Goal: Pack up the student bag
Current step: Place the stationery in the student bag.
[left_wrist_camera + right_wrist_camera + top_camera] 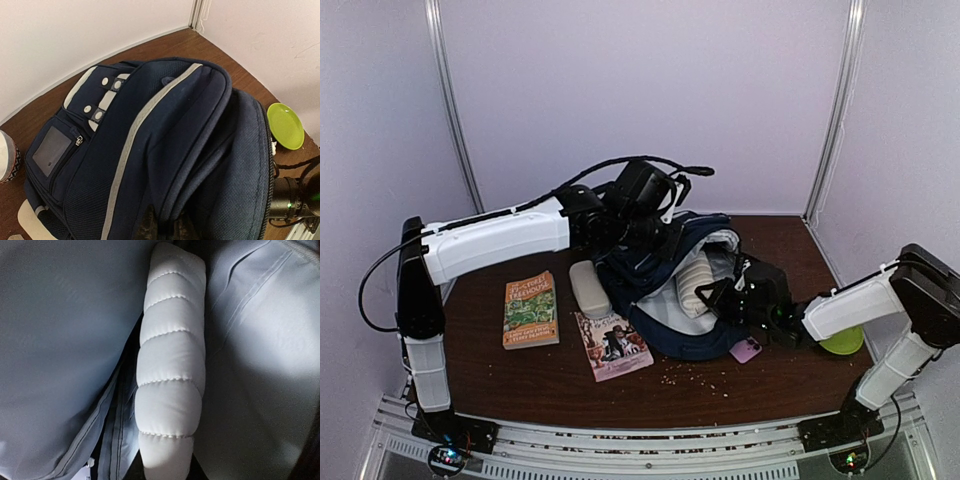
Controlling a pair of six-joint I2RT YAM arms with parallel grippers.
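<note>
My left gripper (167,227) pinches the bag (150,140) open just below it, a quilted pouch (172,365) lies inside ahead of my right gripper (715,293), whose grip I cannot tell, and books (531,310) to its left lie unpacked.

Cloth, wood, plastic.
Matt woven cloth on student bag (150,150), smooth lining (60,340), quilted soft pouch (170,390); wood-grain table (520,385); glossy plate (285,125).

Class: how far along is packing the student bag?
Not done yet: a white quilted pouch lies inside the open navy-blue fabric backpack. In hand: the left claw pinches the backpack's rim; the right claw is at the pouch. Left: green paperback book, pink illustrated book, beige oblong case and purple phone lie outside.
</note>
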